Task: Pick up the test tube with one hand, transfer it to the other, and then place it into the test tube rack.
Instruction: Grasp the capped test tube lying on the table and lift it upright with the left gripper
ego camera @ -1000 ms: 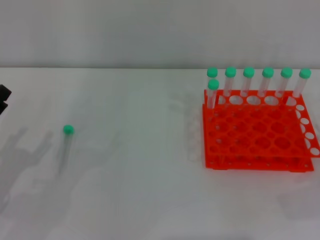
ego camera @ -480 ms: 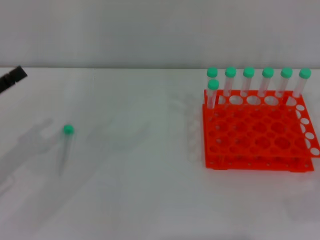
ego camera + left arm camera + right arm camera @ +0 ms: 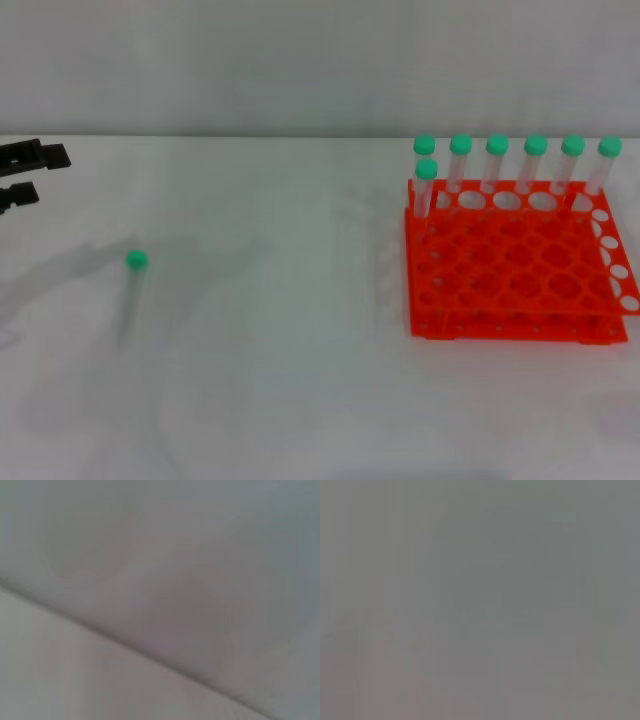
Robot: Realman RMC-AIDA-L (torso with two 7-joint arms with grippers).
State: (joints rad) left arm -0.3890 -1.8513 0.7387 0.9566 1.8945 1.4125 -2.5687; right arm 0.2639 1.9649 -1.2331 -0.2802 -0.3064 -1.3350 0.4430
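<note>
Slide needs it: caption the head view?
Left gripper at table edge; test tube lies flat, far from the rack.

head: high, facing forward-down over white table (image 3: 300, 400), mid-distance | left wrist: blank surface, close | right wrist: featureless grey | overlap: indeterminate

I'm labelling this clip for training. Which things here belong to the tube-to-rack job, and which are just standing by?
Belong to the job:
slim clear green-capped test tube lying on the table
bright orange-red plastic test tube rack
black left gripper, at the table's far left edge

Standing by:
seven green-capped tubes already upright in the rack
white table
</note>
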